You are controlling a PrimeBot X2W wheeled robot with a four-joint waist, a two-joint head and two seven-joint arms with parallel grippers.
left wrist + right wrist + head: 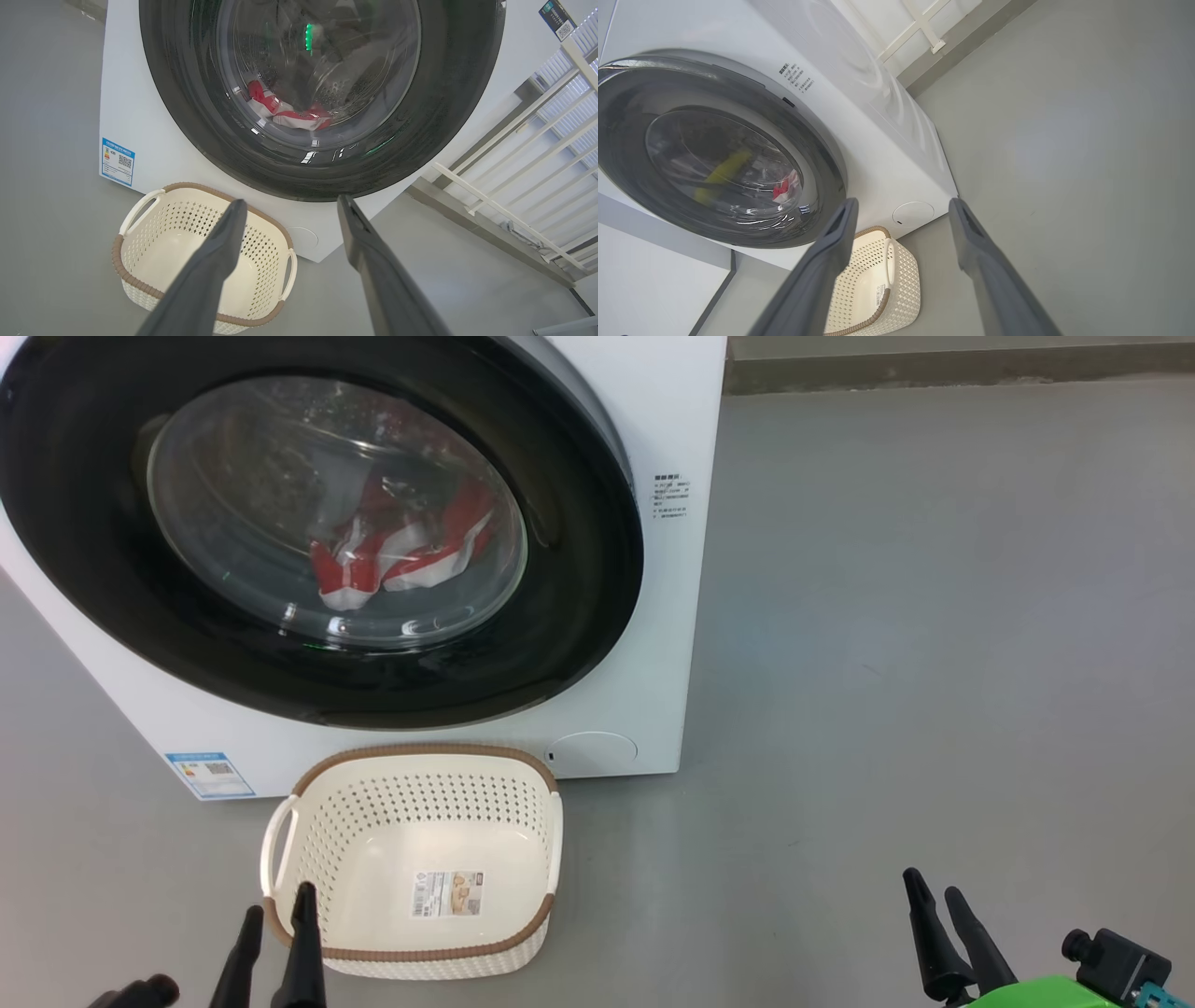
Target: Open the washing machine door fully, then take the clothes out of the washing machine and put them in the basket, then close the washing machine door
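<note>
The washer (672,644) stands on the grey floor (934,616) with its door (579,597) shut. The red-and-white clothes (401,555) lie inside the drum, seen through the door's glass. The basket (420,751) sits on the floor just in front of the washer, below the door, with a sticker (448,893) on its bottom. The left fingers (301,952) are spread apart, grasping nothing, their tips over the basket's near left corner. The right fingers (929,933) are likewise released, over the floor well apart from the basket.
</note>
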